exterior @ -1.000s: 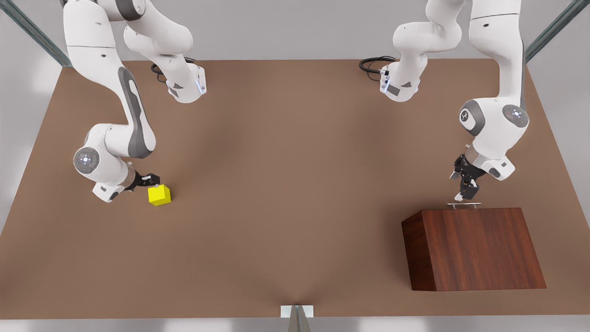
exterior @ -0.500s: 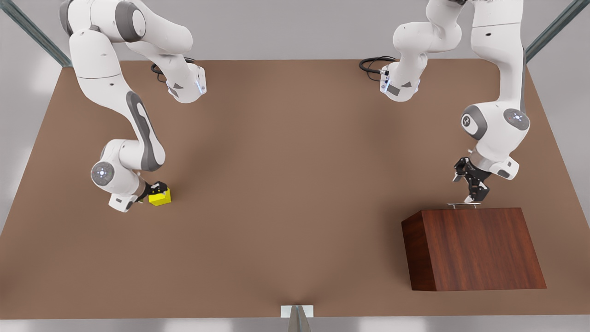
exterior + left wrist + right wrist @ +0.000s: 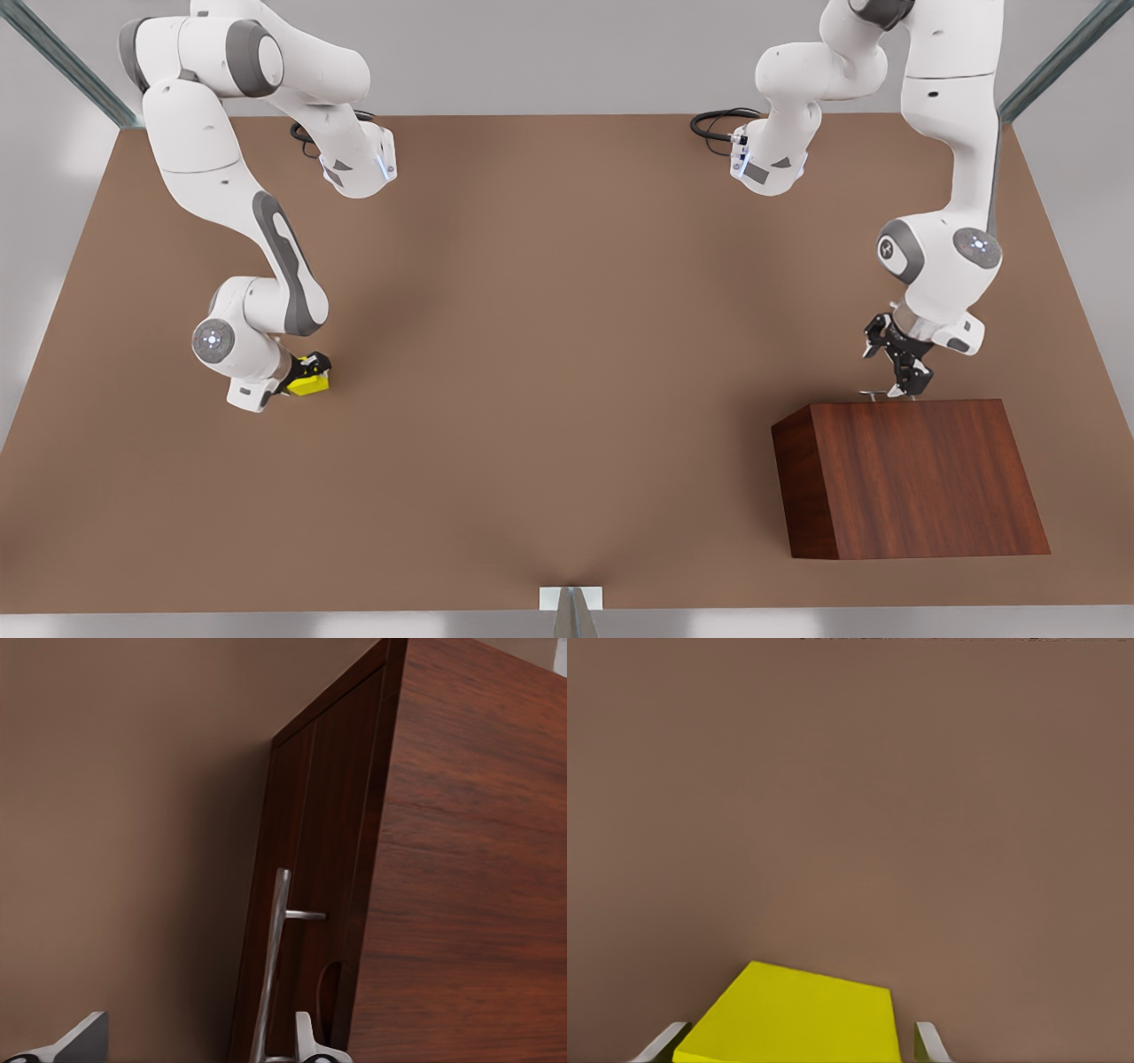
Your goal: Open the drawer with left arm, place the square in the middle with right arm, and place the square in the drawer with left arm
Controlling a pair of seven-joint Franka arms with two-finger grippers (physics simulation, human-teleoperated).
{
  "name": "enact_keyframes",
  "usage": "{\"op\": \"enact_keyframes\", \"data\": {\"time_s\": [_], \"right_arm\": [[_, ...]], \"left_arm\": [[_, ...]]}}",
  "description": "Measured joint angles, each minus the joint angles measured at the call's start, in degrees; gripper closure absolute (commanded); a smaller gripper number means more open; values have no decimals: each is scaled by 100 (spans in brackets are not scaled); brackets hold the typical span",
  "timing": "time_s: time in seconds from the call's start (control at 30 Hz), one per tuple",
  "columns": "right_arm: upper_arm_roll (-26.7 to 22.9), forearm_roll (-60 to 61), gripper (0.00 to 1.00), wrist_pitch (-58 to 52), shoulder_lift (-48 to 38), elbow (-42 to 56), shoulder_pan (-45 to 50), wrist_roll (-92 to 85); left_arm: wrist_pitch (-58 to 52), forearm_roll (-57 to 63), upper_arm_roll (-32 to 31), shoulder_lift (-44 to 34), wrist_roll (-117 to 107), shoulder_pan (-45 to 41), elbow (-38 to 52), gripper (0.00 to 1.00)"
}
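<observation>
Left pincer (image 3: 902, 386) open astride drawer handle (image 3: 270, 966) | right pincer (image 3: 306, 376) open, straddling square (image 3: 312, 384)

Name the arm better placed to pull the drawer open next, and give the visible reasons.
Left. The left gripper is at the drawer's silver handle, fingers open either side of the bar. The drawer is shut. The right gripper is across the table, fingers open around the yellow square.

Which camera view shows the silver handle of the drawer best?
The left wrist view: the handle runs large and close between the open left gripper's fingertips. The front view shows it as a thin sliver at the cabinet's far edge.
</observation>
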Motion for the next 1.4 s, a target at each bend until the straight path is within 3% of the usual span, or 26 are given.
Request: {"op": "enact_keyframes", "data": {"time_s": [0.6,0.83,1.0,1.1,1.3,1.4], "right_arm": [[81,57,25,1,-57,120,-17,-335],[826,62,24,-122,-300,388,13,-290],[1093,15,22,-409,158,1647,1242,-166],[1086,2,22,-739,965,3016,2304,58],[1098,16,22,-1104,2773,5611,3460,631],[991,18,21,-1013,3167,6118,3989,952]], "left_arm": [[181,2,1,242,-212,35,-65,0],[156,-7,0,182,-254,42,-233,0],[94,-8,14,11,-275,39,-361,0],[43,-6,39,-120,-285,41,-505,0],[-1,-4,107,-334,-302,30,-791,0],[-16,-3,185,-524,-308,2,-982,0]]}}
